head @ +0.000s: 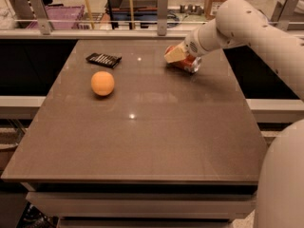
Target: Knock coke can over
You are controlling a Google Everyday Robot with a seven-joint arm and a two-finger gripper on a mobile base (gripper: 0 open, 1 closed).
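The red coke can (188,63) is at the far right part of the brown table (142,127). It leans far over toward the right, its silver end near the tabletop. My gripper (175,54) is right on top of the can's left side, touching it, with its tan finger covering part of the can. The white arm (237,23) reaches in from the right.
An orange ball (102,83) sits on the left half of the table. A flat black device (103,59) lies behind it near the far edge. A railing with metal posts (162,8) runs behind the table. The robot's white body (285,184) fills the lower right.
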